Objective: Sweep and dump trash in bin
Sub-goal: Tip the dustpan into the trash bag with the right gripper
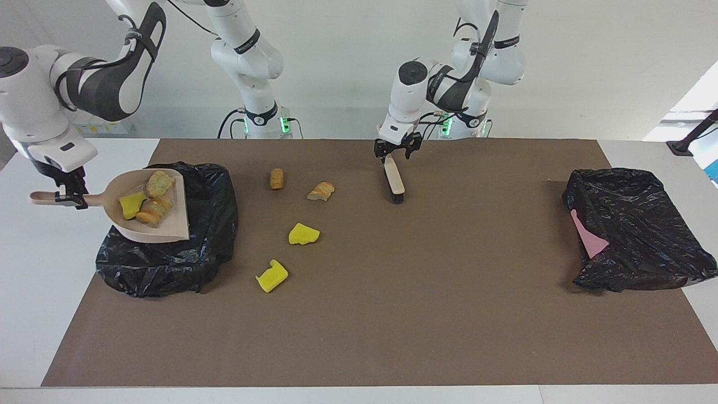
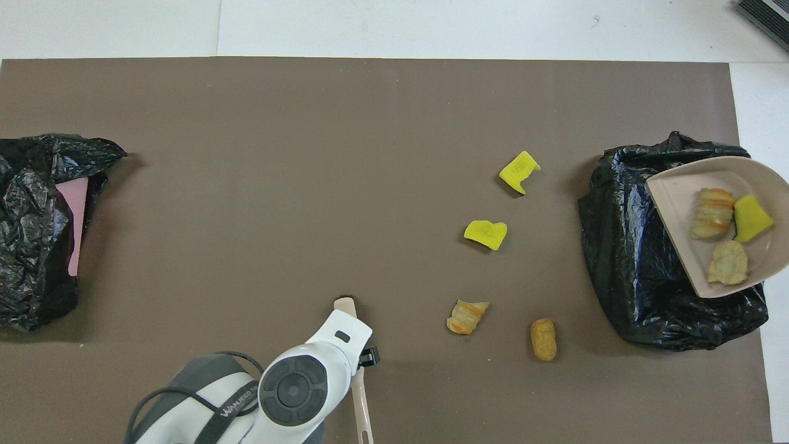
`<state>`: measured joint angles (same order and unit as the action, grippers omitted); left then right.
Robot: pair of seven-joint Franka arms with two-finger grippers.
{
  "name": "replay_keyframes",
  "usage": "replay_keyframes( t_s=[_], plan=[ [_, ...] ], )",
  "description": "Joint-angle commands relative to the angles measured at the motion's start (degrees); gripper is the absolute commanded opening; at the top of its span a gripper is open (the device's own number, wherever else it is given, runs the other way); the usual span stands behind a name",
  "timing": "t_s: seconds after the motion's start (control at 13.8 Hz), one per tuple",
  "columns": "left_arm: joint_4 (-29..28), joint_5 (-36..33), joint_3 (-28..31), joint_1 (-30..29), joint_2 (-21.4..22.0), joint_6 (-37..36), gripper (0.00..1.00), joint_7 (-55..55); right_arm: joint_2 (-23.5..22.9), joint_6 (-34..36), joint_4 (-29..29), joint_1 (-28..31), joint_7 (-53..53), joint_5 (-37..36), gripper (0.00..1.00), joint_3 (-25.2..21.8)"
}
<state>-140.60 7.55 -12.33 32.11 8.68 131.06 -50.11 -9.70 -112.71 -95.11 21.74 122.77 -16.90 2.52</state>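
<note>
Right, facing view first. The right gripper (image 1: 66,189) is clamped on the thin handle of the beige plastic dustpan (image 1: 175,220), fingers narrow around it. From those fingers the pan runs out toward the table's middle, with its long axis along the length of the table. It is held up over the crumpled black plastic bin bag (image 1: 168,264).

- Three chunks of trash ride in the pan: a yellow sponge wedge (image 1: 132,205) closest to the fingers, and two tan bread lumps (image 1: 159,182) past it.
- The open lip is the end farthest from the fingers and hangs over the bag's mouth. My guess is that the dump turns on dropping that lip.
- The right arm is stretched far out to its own end of the table, wrist pointing down.
- The left gripper (image 1: 397,151) hovers with fingers spread, holding nothing.
- The wooden hand brush (image 1: 395,180) lies on the brown mat (image 1: 449,292) just below those fingers. Its handle end is toward them and its dark bristles point away.
- Four loose chunks lie between the two grippers.

Overhead view next.

- The pan covers the bag's edge at the right arm's end, and its handle and the right gripper are out of view.
- The left arm's wrist partly hides its fingers.
- The loose chunks are two yellow wedges (image 2: 519,171) and two bread lumps (image 2: 466,316), all lying off to the bag's side of the brush. The left gripper is the nearer one to them.
</note>
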Motion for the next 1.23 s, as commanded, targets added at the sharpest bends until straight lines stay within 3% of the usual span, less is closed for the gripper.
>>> replay_keyframes(
  t_s=[0.0,0.22,0.43,0.58,0.8,1.16],
  plan=[
    [5.2,-2.4,-0.3,-6.2,-4.0,-0.2,1.00,5.3,4.5,-3.6,-5.6,-2.7,-6.8,-9.1,0.00,0.3],
    [10.3,-2.4,-0.3,-13.5,-7.2,-0.2,1.00,16.5,10.9,-3.9,-14.9,-6.3,-20.9,-18.7,0.00,0.4],
    [15.5,-2.7,-0.2,-18.7,-10.0,-0.5,1.00,25.8,14.4,-4.3,-20.3,-8.3,-25.2,-22.4,0.00,0.4],
    [19.4,-2.7,-0.2,-22.4,-10.8,-0.8,1.00,31.0,14.8,-3.1,-20.5,-11.4,-28.9,-29.3,0.00,0.5],
    [23.9,-3.0,-0.2,-27.6,-11.2,-3.0,1.00,36.5,15.4,-1.3,-20.5,-11.5,-29.8,-30.7,0.00,0.4],
    [33.5,-7.8,0.4,-29.5,-11.2,-16.9,1.00,42.8,16.2,1.9,-17.3,-11.9,-29.6,-35.2,0.00,0.4]
  ],
)
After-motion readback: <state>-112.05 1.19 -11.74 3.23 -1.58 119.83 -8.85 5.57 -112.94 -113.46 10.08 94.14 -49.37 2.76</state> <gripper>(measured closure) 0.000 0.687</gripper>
